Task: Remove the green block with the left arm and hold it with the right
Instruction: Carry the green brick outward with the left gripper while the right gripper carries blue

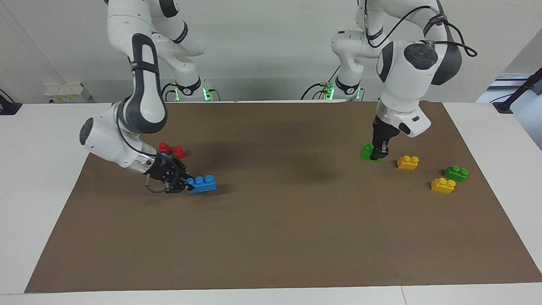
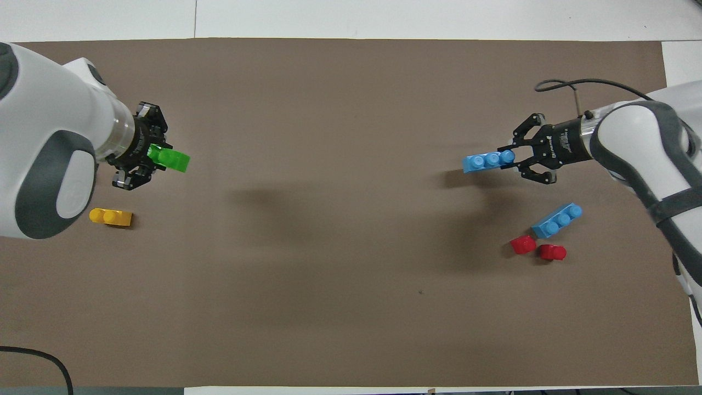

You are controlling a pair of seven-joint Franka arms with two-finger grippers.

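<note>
At the left arm's end of the mat, the green block (image 1: 369, 153) is pinched in the left gripper (image 1: 378, 154), well above the brown mat (image 1: 296, 237), just beside a yellow two-stud brick (image 1: 407, 162). It doesn't touch the mat.

Right gripper (image 1: 183, 185) is clamped on one end of a blue three-stud brick (image 1: 203, 184), held low toward the right arm's end of the table. Green and blue are well apart, nothing joins them, so the separation looks done: left has the green, right has what it was holding.

What's left, if anything: setting pieces down (task doesn't ask for it).

Untouched:
- second green brick (image 1: 456, 173) and another yellow brick (image 1: 443, 185) at the left arm's end
- second blue brick (image 2: 557, 220) plus two red pieces (image 2: 537, 248) by the right arm
</note>
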